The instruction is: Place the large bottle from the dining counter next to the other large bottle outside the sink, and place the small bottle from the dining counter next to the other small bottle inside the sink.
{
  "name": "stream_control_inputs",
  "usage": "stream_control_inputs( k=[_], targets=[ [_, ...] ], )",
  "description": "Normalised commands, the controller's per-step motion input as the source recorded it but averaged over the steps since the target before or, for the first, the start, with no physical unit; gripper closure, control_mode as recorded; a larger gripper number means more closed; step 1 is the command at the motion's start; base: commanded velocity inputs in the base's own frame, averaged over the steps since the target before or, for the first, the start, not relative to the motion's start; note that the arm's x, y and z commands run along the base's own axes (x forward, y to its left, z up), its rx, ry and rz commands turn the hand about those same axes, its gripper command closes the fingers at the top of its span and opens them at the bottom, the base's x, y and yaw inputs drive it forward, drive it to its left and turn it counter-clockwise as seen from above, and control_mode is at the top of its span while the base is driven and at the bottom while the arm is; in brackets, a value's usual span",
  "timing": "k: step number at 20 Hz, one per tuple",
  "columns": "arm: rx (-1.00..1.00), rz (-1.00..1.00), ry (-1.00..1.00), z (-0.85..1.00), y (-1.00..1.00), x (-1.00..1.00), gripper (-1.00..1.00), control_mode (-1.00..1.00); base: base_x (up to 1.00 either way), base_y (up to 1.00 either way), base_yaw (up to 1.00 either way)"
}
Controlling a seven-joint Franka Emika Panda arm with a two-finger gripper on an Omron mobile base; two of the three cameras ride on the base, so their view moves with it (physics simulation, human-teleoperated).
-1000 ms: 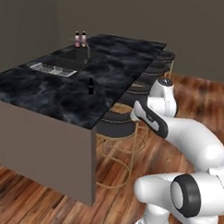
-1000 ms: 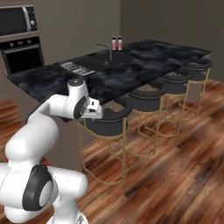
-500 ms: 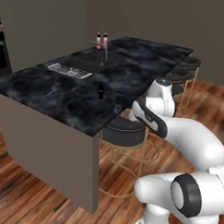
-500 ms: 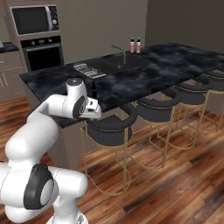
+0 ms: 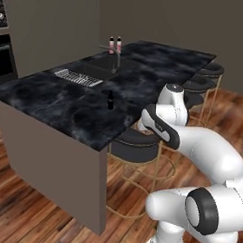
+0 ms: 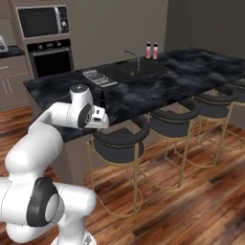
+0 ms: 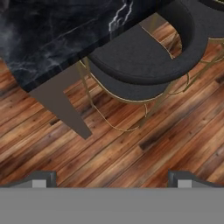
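gripper fully open and empty, aimed at a stool; small bottle upright on the dining counter near its edge. risk: a hasty reach topples it.

Even, moderately dim rendered light; soft shadows under the stools; slightly blurry, no glare or distortion

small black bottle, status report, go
Fingers open, empty, over floor by stool. Small black bottle upright on dining counter, untouched. Nothing beside it.
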Motion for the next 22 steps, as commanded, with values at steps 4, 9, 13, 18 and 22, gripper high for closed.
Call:
stream_control_inputs(
  k=[4,9,13,18,22],
  targets=[
    [0.0,0.0,0.0,0.0,0.0,0.0,-1.0,1.0,0.19,-0.15,0.1],
    [0.0,0.0,0.0,0.0,0.0,0.0,-1.0,1.0,0.26,-0.17,0.16],
    [0.0,0.0,0.0,0.0,0.0,0.0,-1.0,1.0,0.23,-0.18,0.14],
    [0.0,0.0,0.0,0.0,0.0,0.0,-1.0,1.0,0.29,-0.22,0.11],
    [0.0,0.0,0.0,0.0,0.0,0.0,-1.0,1.0,0.43,-0.24,0.08]
  ],
)
